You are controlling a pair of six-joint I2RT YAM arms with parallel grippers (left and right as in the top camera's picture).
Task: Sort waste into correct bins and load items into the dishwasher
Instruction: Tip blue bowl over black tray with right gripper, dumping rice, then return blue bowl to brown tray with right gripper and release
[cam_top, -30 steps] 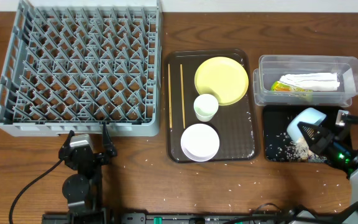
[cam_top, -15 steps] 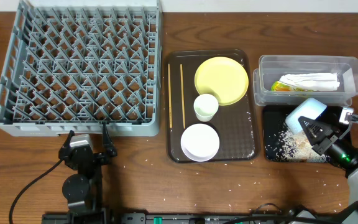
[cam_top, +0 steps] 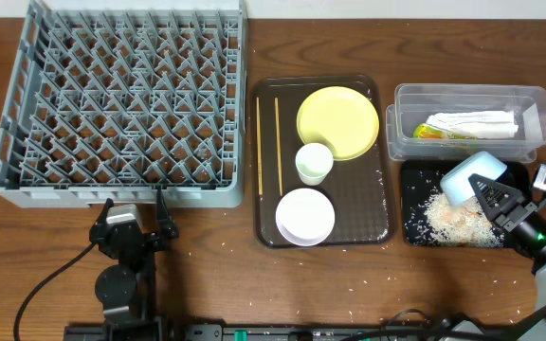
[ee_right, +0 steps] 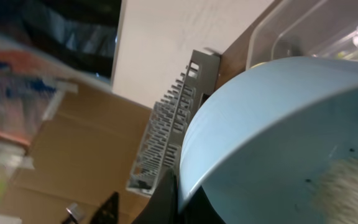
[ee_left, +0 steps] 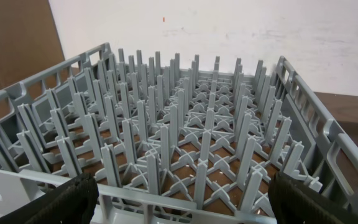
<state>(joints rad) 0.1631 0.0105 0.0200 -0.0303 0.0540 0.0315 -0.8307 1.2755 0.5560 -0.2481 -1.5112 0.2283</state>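
My right gripper [cam_top: 486,192] is shut on the rim of the pale blue bowl [cam_top: 469,176] and holds it tipped over the black tray [cam_top: 417,172]. Rice [cam_top: 453,218] lies heaped on that tray. In the right wrist view the bowl [ee_right: 278,124] fills the right half of the frame, with rice blurred inside it. The clear tub [cam_top: 536,118] holds the paper wrapper [cam_top: 472,122] and the packet [cam_top: 432,134]. The yellow plate [cam_top: 339,121], white cup [cam_top: 314,162], white bowl [cam_top: 305,215] and chopsticks [cam_top: 277,142] sit on the brown tray [cam_top: 373,204]. My left gripper [cam_top: 136,227] is open, just before the grey rack [cam_top: 126,99].
Loose rice grains [cam_top: 245,248] are scattered on the wooden table in front of the brown tray and the rack. The rack's pegs [ee_left: 185,130] fill the left wrist view, with a white wall behind.
My right gripper has carried the blue bowl up and right while tipping it. The pile of rice on the black tray has grown. The left arm has not moved.
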